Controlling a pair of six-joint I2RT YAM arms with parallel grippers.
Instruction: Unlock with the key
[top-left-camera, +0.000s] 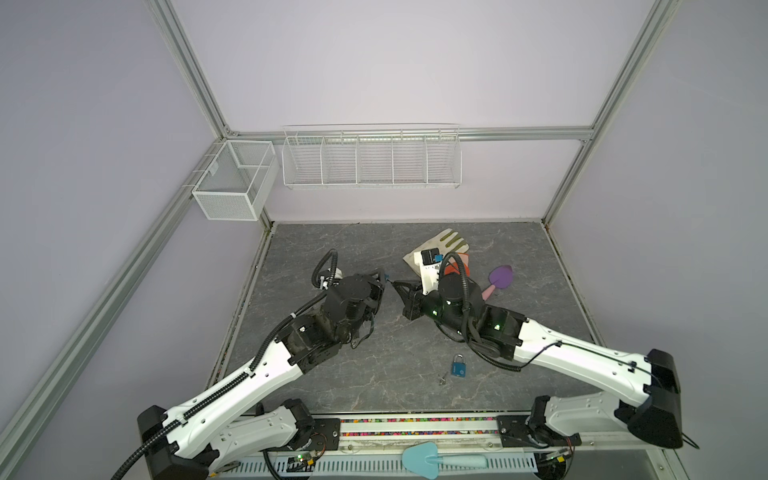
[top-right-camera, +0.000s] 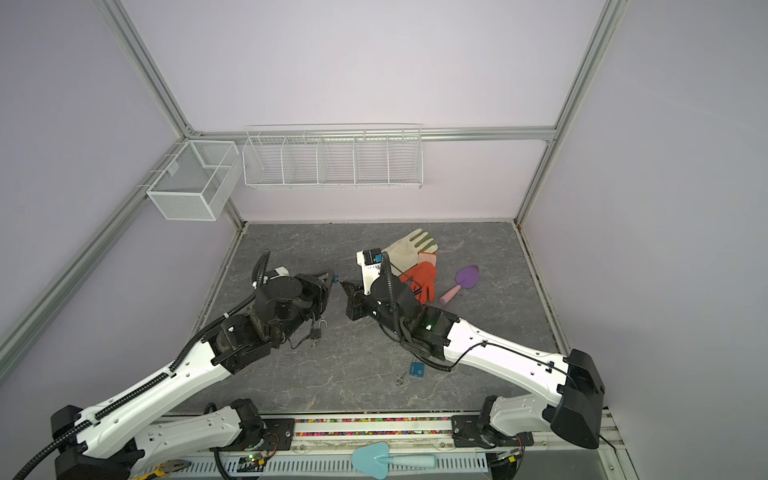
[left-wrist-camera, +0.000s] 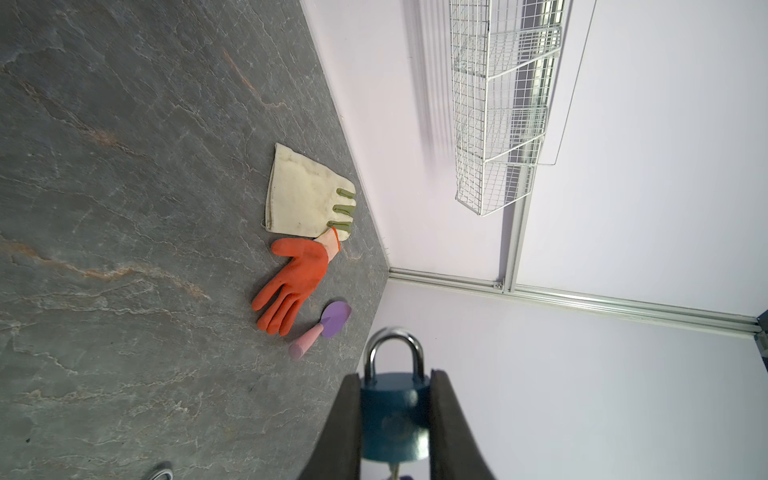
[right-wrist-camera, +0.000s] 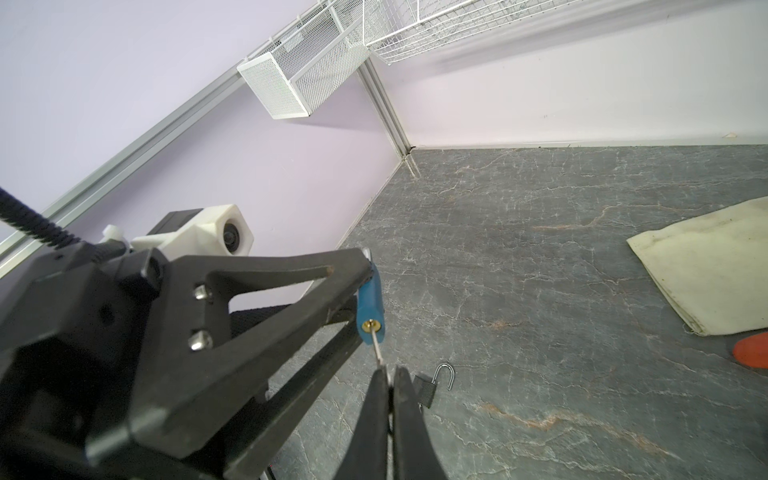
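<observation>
Our left gripper (left-wrist-camera: 395, 376) pinches the padlock (left-wrist-camera: 395, 415) by its body's flat sides, raised off the worktop (left-wrist-camera: 124, 208). It seems small, rigid and smooth, and is likely slippery. Our right gripper (right-wrist-camera: 388, 370) is pressed together on the thin key (right-wrist-camera: 377, 344), tip at the keyhole (right-wrist-camera: 369, 325). We judge it is rigid.

You're in a robot lab cell: aluminium frame (top-left-camera: 519, 134), plain walls (top-left-camera: 395, 62), wire baskets (top-left-camera: 372, 166) at 12 o'clock above a tabletop (top-left-camera: 353, 241).
</observation>
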